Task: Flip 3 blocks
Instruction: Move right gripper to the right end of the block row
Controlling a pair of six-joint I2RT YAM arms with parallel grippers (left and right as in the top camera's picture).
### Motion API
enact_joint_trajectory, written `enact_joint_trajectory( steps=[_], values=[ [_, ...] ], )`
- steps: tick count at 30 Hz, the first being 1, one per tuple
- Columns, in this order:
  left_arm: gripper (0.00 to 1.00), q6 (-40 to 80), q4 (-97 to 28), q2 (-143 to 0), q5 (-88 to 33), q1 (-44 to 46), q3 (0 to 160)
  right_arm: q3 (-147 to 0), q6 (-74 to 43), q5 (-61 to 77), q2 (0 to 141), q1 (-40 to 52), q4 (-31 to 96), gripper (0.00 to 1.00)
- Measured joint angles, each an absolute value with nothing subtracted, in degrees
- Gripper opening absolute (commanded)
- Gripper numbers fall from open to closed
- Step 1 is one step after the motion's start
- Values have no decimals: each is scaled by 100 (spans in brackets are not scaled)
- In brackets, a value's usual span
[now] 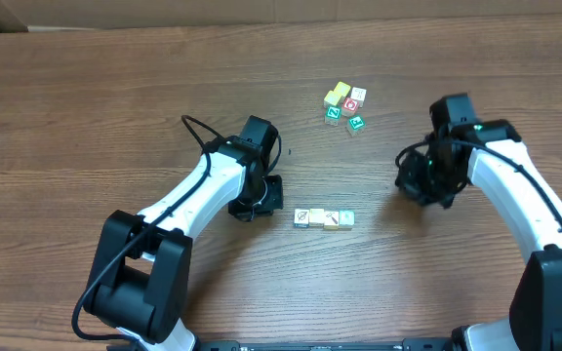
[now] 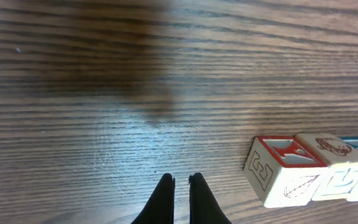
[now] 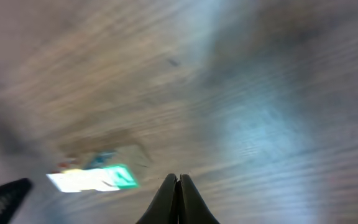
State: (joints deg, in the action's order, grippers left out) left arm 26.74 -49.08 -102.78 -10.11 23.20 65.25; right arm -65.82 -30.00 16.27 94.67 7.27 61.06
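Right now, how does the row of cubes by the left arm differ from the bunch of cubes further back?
The row of four pale wooden cubes sits in a straight line, sides touching; the cluster of coloured wooden cubes is bunched irregularly, at mixed angles.
The row shows whitish-tan tops; the cluster shows yellow, red-marked white and green.
The row holds four; the cluster holds more.
Shared: small cubes on the wooden table, none held.

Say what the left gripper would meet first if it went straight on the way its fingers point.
Probably bare table: the left gripper points past the row of blocks, which lies to the right in its wrist view. Depth is unclear.
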Motion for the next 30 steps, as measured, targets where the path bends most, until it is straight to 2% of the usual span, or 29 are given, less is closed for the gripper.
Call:
enact_joint_trajectory(
  steps=[9,30],
  values=[
    [4,2672,-4836,-10278,-919,2440,6523,-5146,-3002,1669,9467,755,5092,4],
    [4,3218,-4344,-10294,-744,2580,6066,-4571,-3301,1868,9432,871,3953,4]
  ],
)
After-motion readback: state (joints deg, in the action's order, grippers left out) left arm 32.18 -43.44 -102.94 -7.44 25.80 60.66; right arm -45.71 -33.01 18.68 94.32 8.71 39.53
